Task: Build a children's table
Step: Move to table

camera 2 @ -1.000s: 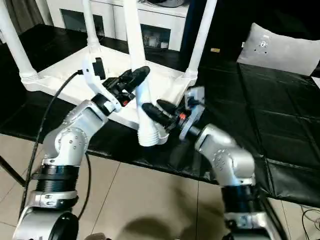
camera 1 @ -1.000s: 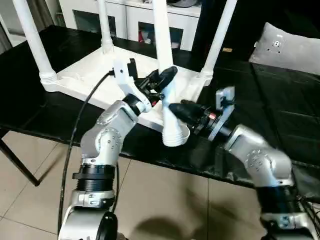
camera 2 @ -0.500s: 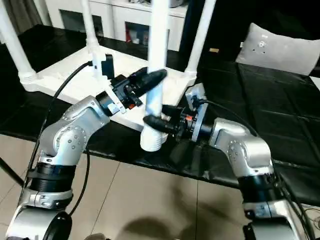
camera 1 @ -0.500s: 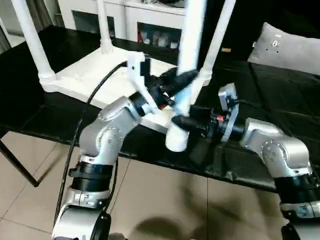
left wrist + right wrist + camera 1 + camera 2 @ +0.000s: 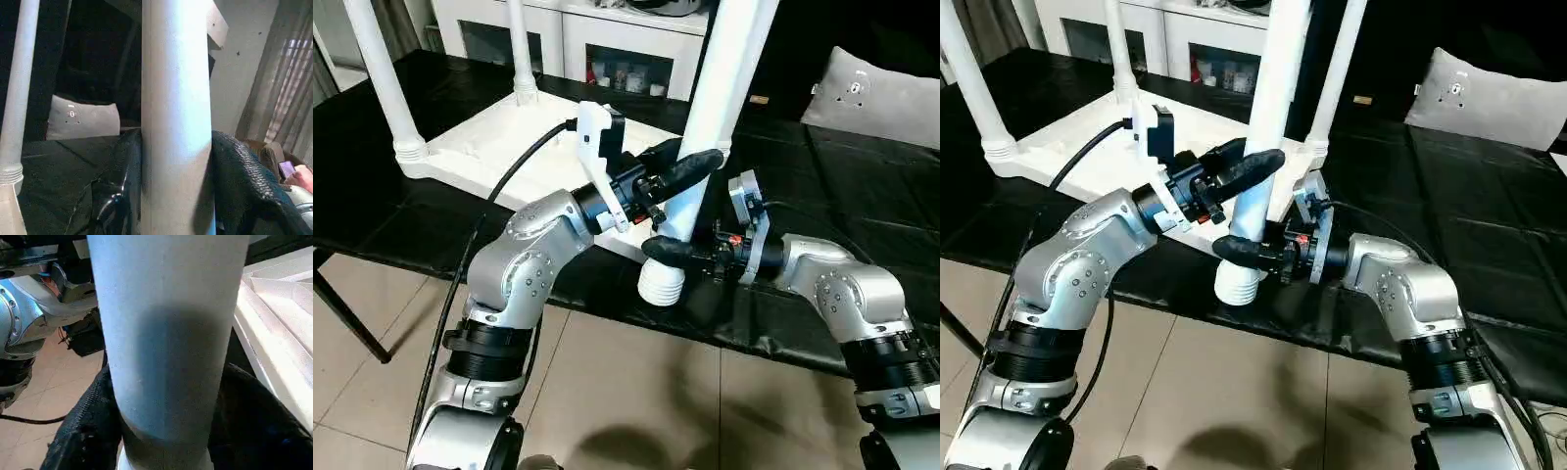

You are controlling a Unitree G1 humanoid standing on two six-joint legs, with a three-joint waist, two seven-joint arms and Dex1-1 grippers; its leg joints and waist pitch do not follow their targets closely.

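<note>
- Tabletop (image 5: 499,147): 1, white plastic, square, ribbed underside up, on the black table (image 5: 382,225).
- Legs: 4, white, round, tapered. 3 stand in corner sockets; the loose leg (image 5: 690,176) stands near-upright at the tabletop's near corner, ribbed end down.
- Left gripper (image 5: 680,168): clamped on loose leg, upper.
- Right gripper (image 5: 671,251): clamped on it, lower.
- Grey cushion (image 5: 881,93): 1, well beyond the tabletop.

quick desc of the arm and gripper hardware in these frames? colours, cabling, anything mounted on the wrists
Both arms are silver metal with rounded joint housings and black ribbed collars at the base. Each ends in two long black fingers: left gripper, right gripper. A white bracket carrying a black camera module sits on the left wrist, fed by a black cable. The right wrist carries a grey bracket and boxy camera module with small red parts.
</note>
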